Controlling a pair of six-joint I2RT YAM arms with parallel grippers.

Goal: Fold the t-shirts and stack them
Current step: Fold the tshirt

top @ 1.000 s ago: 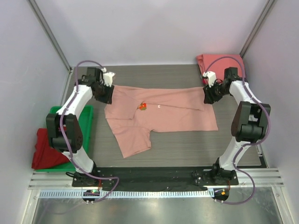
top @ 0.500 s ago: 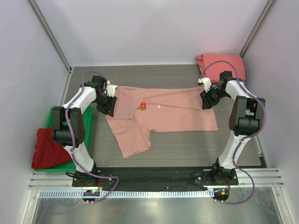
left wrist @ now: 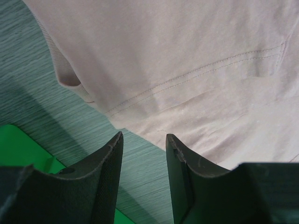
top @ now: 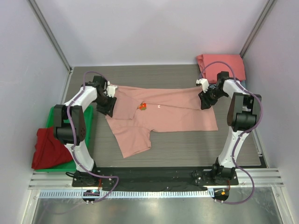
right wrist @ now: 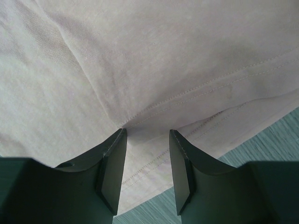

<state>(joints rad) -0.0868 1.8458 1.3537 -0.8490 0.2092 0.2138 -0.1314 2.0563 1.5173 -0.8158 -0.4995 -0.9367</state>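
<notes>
Pink t-shirt (top: 161,116) lies spread on the tabletop (top: 187,154). My left jaws stand released at its left edge, my right jaws released over its right hem. Risk: a shallow bite catches one layer only, and the fold drags crooked.

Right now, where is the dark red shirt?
In the overhead view the dark red shirt lies near left, partly on the green tray beside the left arm.
</notes>
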